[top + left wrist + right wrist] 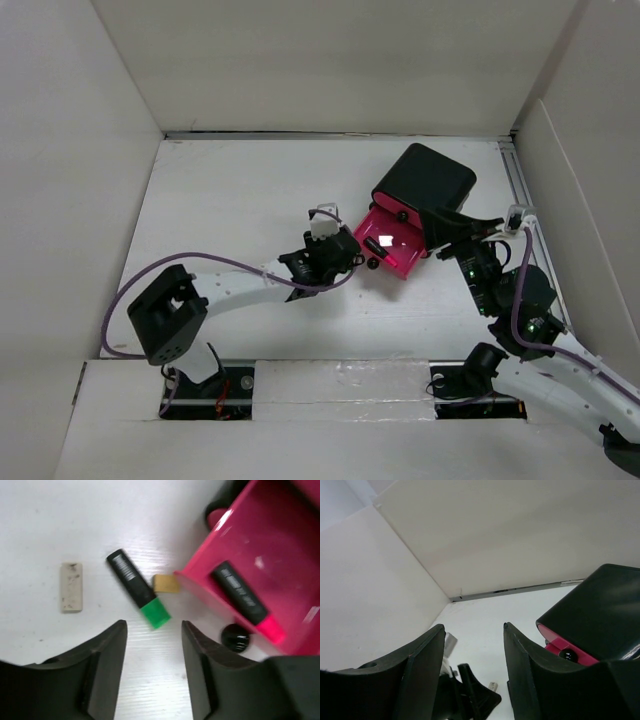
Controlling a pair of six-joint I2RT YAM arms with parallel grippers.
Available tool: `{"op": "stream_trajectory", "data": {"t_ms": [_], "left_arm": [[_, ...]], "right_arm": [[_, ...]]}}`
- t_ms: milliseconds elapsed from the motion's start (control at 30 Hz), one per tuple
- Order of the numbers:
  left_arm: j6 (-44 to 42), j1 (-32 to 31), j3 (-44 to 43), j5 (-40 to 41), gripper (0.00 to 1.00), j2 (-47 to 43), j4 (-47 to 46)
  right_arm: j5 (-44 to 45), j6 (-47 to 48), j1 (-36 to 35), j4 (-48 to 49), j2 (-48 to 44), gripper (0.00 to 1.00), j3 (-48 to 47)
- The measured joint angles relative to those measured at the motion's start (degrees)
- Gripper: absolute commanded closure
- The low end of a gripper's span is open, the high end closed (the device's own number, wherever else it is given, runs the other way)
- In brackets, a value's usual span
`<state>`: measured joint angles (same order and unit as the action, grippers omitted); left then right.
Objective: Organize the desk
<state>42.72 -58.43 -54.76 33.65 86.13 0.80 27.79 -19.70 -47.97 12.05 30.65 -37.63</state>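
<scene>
Both the left end effector point(152, 630) and the right end effector point(474, 630) are partly open, holding nothing. The left hangs over the white surface point(75, 525), the enclosure's broad floor, just short of a green-capped highlighter point(137, 595) lying on it. The right sits beside the black cabinet point(600, 600), whose pink drawer point(280, 545) stands open.

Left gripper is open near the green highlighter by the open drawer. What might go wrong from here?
1. The green highlighter lies slanted across the open left gripper's gap, so a grasp may twist it.
2. The finger nearer the pink drawer could bump its wall or the tan block beside it.
</scene>
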Motion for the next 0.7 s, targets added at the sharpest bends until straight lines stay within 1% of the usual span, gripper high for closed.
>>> {"op": "stream_trajectory", "data": {"t_ms": [67,233,533,700], "left_arm": [[2.0,0.0,0.0,0.7,0.51,3.1,1.0],[4.4,0.0,0.0,1.1,0.51,9.9,2.0],[5.4,0.0,-1.2,1.2,0.51,14.0,-1.3],[5.4,0.4,-2.1,0.8,0.53,16.6,-2.8]], "right_arm": [[0.0,0.0,0.0,0.0,0.1,0.44,0.0],[-0.3,0.0,0.0,0.0,0.2,0.44,0.0],[-0.6,0.0,0.0,0.0,-0.1,0.44,0.0],[-0.7,0.0,0.0,0.0,-0.3,0.44,0.0]]}}
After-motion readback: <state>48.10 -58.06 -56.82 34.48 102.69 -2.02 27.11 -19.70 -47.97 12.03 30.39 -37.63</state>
